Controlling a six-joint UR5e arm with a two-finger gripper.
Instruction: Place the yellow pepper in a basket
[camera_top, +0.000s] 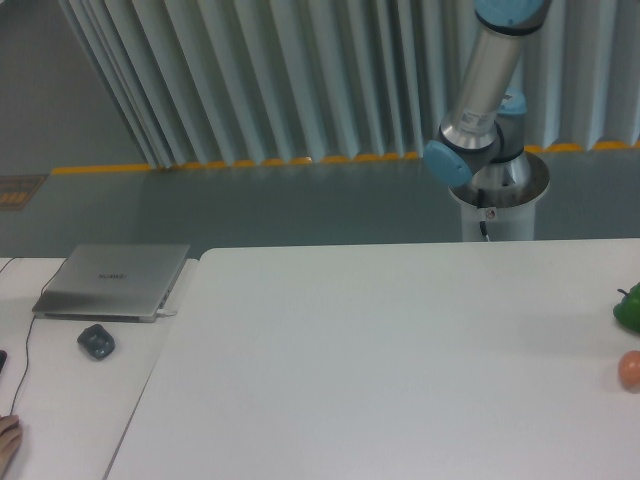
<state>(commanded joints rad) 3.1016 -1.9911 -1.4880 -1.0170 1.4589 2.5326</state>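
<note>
Arm (487, 85): rises out of frame at top; gripper and fingers out of view, opening cannot be told. Yellow pepper: not visible. Table (400, 370): green vegetable (629, 308) and orange-pink fruit (630, 370) at right edge. Side desk: laptop (113, 280), mouse (96, 341).

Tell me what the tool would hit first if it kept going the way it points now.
That cannot be judged: the tool is out of frame. Only the arm shows, rising past the top edge. At the table's right edge lie a green vegetable and an orange-pink fruit; no yellow pepper or basket shows.
</note>
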